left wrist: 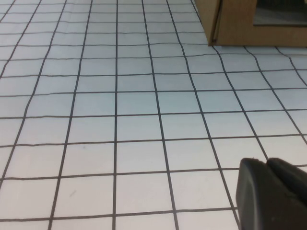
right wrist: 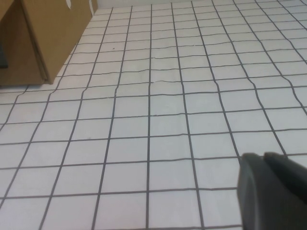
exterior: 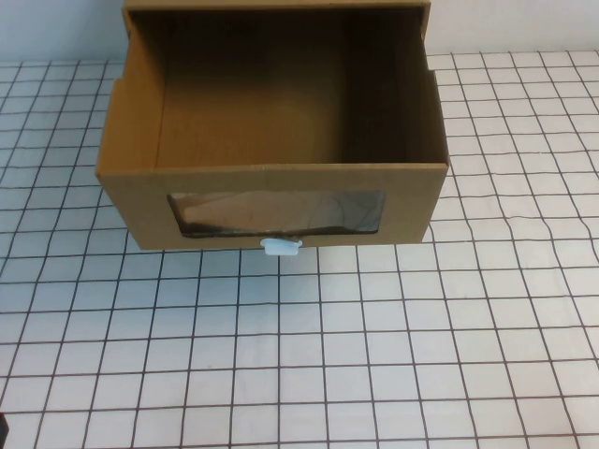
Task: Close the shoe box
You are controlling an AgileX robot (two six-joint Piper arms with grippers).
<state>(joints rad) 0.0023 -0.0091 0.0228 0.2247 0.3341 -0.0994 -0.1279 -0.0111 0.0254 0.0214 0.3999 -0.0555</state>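
Observation:
The shoe box [exterior: 271, 178] is brown cardboard and stands at the far middle of the table. Its drawer is pulled out toward me and its inside is empty. The front panel has a clear window [exterior: 277, 213] with a small white pull tab [exterior: 282, 246] below it. My left gripper [left wrist: 266, 163] is shut and empty, low over the table, with the box's corner [left wrist: 240, 24] far ahead of it. My right gripper [right wrist: 264, 155] is shut and empty, also low over the table, with the box's side [right wrist: 48, 33] far ahead. Only a dark tip of my left gripper shows in the high view, at its lower left edge.
The table [exterior: 374, 355] is covered with a white cloth with a black grid. The box's outer sleeve [exterior: 281, 6] shows at the high view's top edge, behind the drawer. Open table lies in front of the box and on both sides.

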